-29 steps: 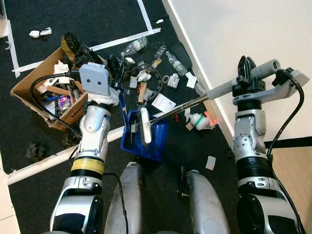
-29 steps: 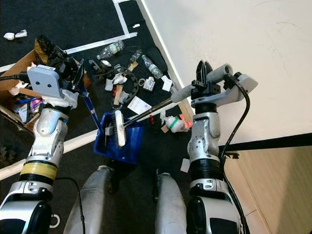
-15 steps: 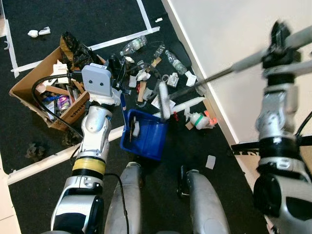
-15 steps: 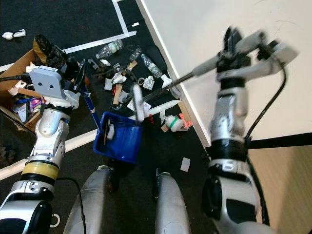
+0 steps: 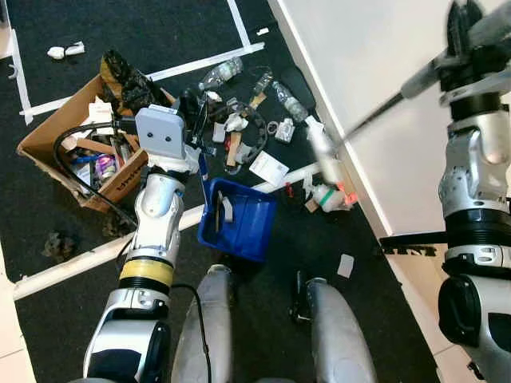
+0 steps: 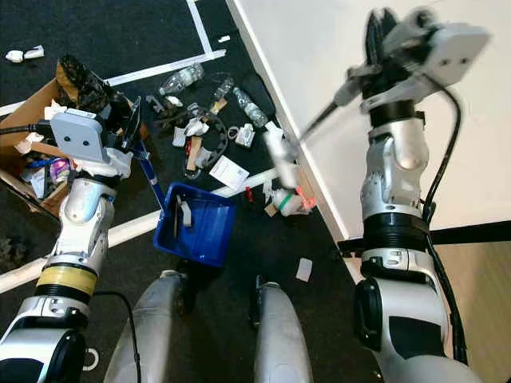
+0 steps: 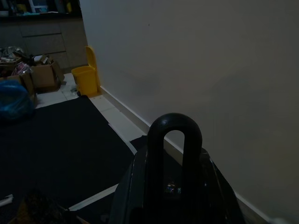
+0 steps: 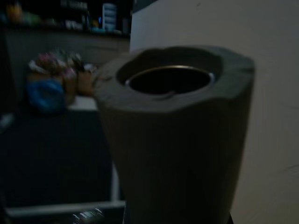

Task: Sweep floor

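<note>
Nearest you, the blue dustpan (image 5: 237,229) rests on the black floor (image 5: 319,247) just ahead of the robot's legs, its upright handle (image 5: 203,171) clamped in the left gripper (image 5: 194,128). Further out, the right gripper (image 6: 375,36) is closed on the broom (image 5: 383,102) grip (grey foam), raised beside the wall (image 5: 375,64); the blurred broom head (image 5: 324,154) hangs over the baseboard. Beyond lies scattered litter (image 5: 239,120), left of it a cardboard box (image 5: 72,152).
</note>
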Motion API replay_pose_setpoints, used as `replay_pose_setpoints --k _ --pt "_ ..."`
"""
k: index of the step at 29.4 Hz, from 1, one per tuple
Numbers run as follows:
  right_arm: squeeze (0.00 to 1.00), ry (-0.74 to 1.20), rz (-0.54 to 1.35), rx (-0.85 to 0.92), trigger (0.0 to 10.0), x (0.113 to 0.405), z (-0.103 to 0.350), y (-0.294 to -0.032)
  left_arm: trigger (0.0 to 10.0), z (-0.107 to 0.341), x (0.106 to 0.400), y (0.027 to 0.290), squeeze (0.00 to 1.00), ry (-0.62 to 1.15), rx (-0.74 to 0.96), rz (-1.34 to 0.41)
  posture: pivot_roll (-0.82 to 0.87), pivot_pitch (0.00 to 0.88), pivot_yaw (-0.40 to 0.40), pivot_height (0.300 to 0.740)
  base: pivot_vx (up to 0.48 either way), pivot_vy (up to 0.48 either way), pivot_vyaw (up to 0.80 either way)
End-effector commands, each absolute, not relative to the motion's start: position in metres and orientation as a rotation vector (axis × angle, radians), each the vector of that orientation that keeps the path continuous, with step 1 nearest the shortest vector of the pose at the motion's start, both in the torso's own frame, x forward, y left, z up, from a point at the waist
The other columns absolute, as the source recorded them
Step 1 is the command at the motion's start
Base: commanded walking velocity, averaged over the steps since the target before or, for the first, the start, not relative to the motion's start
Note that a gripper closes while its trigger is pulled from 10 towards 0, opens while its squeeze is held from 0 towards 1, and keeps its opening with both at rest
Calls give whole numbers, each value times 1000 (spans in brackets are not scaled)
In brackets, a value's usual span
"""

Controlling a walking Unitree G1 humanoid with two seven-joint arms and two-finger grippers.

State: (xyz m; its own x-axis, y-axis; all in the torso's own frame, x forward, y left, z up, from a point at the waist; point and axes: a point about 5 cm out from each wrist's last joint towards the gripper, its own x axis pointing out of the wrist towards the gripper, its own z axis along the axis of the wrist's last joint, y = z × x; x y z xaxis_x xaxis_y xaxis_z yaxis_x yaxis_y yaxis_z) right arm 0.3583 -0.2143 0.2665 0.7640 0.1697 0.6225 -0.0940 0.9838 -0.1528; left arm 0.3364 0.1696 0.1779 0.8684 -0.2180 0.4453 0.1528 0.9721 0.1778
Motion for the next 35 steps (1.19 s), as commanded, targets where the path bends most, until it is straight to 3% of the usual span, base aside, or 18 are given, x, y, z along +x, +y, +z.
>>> replay_pose_setpoints --k 1,6,12,13,20,27,28,35 --pt "0 -739 129 -145 10000 353 270 -218 10000 168 332 168 0 -453 136 -199 95 383 -70 740 0 0 0" --pt "0 -683 177 -258 10000 354 253 -209 10000 167 331 167 0 -454 137 -203 101 385 -68 740 0 0 0" --pt "0 -550 198 -266 10000 357 217 -205 10000 168 330 169 0 -456 141 -200 103 390 -65 740 0 0 0" --pt "0 -479 208 -255 10000 353 191 -200 10000 171 329 171 0 -464 147 -193 90 402 -72 740 0 0 0" --pt "0 -473 236 -212 10000 348 180 -185 10000 178 332 174 0 -486 147 -165 72 414 -82 740 0 0 0" --pt "0 -477 291 -43 10000 347 175 -169 10000 177 333 173 0 -482 139 -160 73 416 -84 740 0 0 0" --pt "0 -498 312 100 10000 346 179 -163 10000 175 333 173 0 -473 133 -157 81 419 -77 740 0 0 0" --pt "0 -536 329 250 10000 344 190 -163 10000 173 333 178 0 -456 124 -137 80 428 -76 740 0 0 0"
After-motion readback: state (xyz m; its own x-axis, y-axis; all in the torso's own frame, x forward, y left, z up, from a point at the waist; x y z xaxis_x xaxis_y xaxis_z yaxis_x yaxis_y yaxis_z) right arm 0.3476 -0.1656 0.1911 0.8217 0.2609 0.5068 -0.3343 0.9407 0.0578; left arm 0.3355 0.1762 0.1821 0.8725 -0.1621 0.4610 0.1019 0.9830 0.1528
